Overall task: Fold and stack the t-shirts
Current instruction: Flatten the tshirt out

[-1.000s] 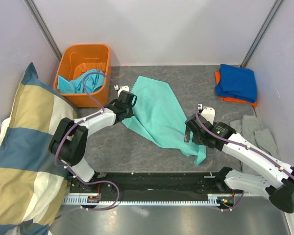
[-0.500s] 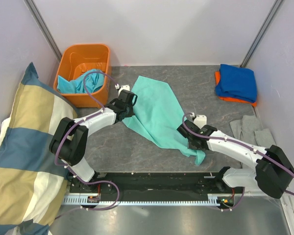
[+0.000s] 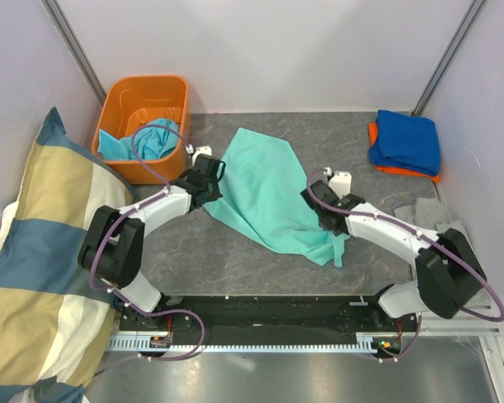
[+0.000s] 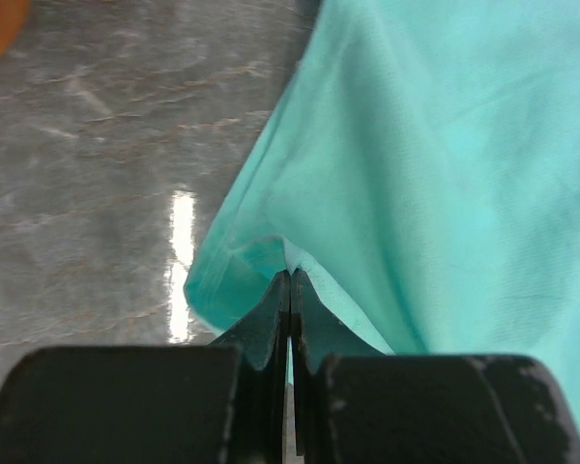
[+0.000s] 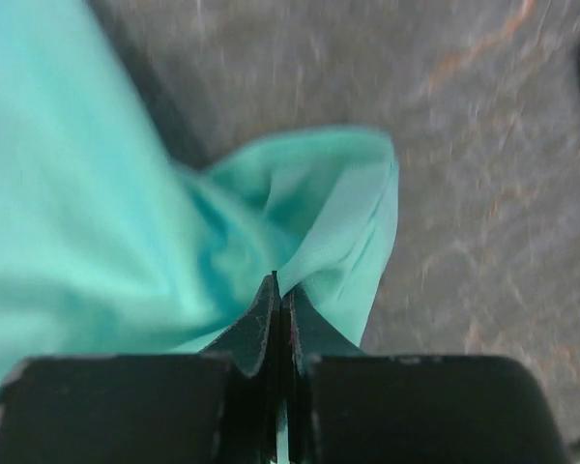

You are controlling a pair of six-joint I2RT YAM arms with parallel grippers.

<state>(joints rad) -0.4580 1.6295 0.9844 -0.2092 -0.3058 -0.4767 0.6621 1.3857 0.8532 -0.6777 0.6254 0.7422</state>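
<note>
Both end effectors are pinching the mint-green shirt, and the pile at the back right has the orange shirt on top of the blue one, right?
Not quite: the top external view shows the blue shirt lying on top of the orange shirt. The rest holds: the left end effector and right end effector are shut on the mint-green shirt.

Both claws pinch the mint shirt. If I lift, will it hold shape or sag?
Likely sags: the mint shirt lies rumpled and bunches at the right claw. Probably light: thin, soft folds drape from the left claw.
</note>
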